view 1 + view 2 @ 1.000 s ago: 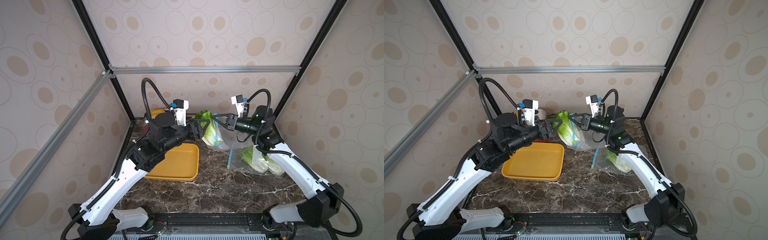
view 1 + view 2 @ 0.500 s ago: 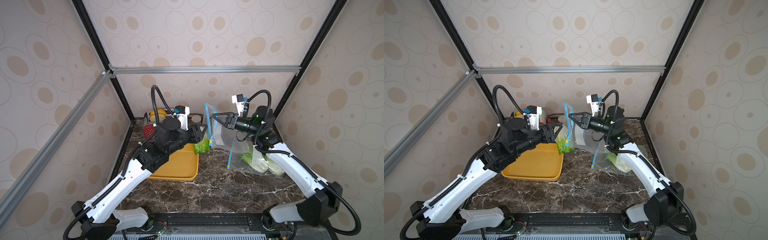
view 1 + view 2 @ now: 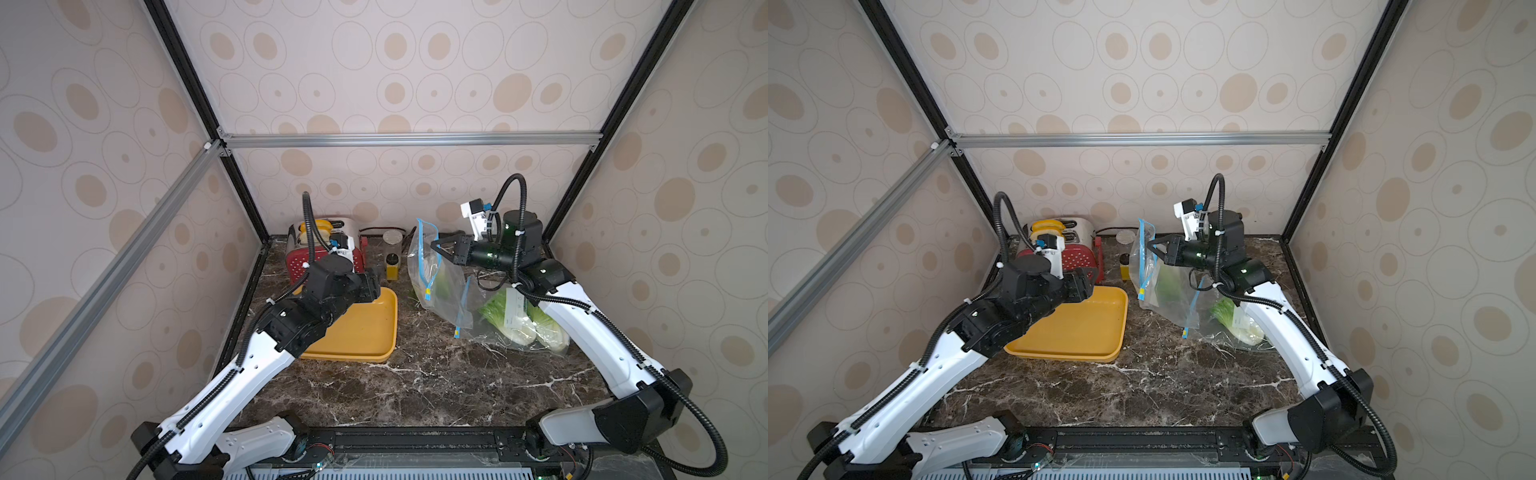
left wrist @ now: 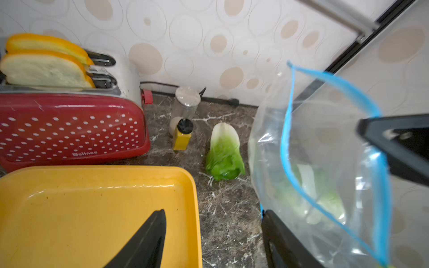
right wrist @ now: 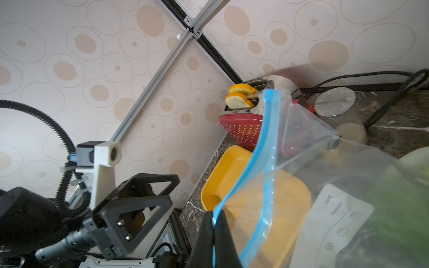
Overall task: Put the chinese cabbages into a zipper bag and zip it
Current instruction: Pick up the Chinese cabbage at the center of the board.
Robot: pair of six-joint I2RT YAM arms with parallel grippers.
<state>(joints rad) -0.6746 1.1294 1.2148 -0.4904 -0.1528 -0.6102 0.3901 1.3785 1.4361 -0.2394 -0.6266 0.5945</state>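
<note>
The right gripper, raised beyond the right edge of the yellow tray, had its jaws pressed together on the blue-edged rim of the zipper bag, whose mouth hung open toward the tray. The left gripper hovered over the tray's far-right corner, fingers spread wide with nothing between them. One loose cabbage lay on the marble counter between the tray and the bag, while two bagged cabbages lay in clear plastic farther right of the tray, beneath the right arm.
</note>
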